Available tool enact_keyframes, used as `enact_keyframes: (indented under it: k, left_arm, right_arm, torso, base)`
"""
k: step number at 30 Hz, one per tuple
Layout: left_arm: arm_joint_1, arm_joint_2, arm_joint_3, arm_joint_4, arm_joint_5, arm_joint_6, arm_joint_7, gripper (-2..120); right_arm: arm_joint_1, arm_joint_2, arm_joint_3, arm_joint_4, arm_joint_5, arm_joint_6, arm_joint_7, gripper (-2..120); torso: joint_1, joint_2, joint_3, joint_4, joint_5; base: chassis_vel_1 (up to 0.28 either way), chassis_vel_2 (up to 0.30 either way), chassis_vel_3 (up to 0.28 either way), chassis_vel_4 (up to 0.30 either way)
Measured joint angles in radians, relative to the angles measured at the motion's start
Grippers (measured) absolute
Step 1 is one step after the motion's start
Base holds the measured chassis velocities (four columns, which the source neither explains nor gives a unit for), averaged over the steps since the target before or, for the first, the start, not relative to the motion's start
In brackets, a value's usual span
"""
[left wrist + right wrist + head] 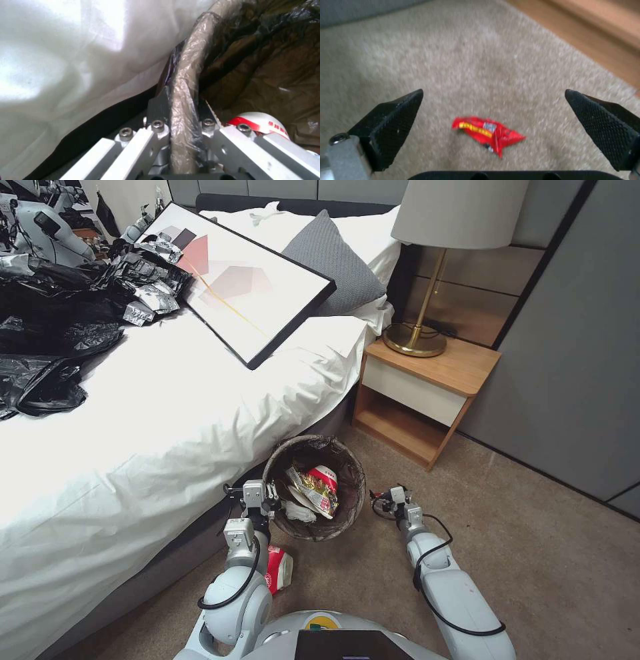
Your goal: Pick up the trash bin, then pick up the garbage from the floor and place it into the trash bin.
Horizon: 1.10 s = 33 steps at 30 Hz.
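The trash bin (351, 500), lined with a dark bag, sits against the bed's side on the floor (533, 553). My left gripper (265, 496) is shut on its near-left rim (186, 82); both fingers (159, 101) clamp the bagged rim. Inside lie a red-and-white cup (325, 476) (263, 122), a yellow wrapper (309, 485) and white tissue (298, 511). My right gripper (389, 499) (493, 92) hangs open, low over the carpet to the bin's right. A red snack wrapper (488, 132) lies on the carpet under it. Another red-and-white cup (280, 570) lies on the floor beside my left arm.
The white bed (167, 433) fills the left, carrying black plastic bags (53, 327) and a framed picture (247, 280). A wooden nightstand (427, 393) with a brass lamp (417, 337) stands beyond the bin. A grey wall panel (573, 367) bounds the right; open carpet lies at right.
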Motion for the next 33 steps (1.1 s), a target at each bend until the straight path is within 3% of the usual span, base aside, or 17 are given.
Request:
enact_keyframes:
  k: [15, 33]
  left_arm:
    - [0.001, -0.001, 0.0, 0.006, 0.002, -0.001, 0.0, 3]
    - [0.005, 0.0, 0.005, 0.006, 0.005, -0.001, -0.001, 3]
  right_arm:
    - [0.086, 0.019, -0.015, -0.171, -0.039, 0.034, 0.002, 100]
    - [0.128, 0.031, -0.014, -0.255, -0.067, 0.067, 0.017, 100]
  torso:
    - [0.0, 0.0, 0.0, 0.0, 0.0]
    - [0.0, 0.0, 0.0, 0.0, 0.0]
  base:
    - [0.0, 0.0, 0.0, 0.0]
    - [0.0, 0.0, 0.0, 0.0]
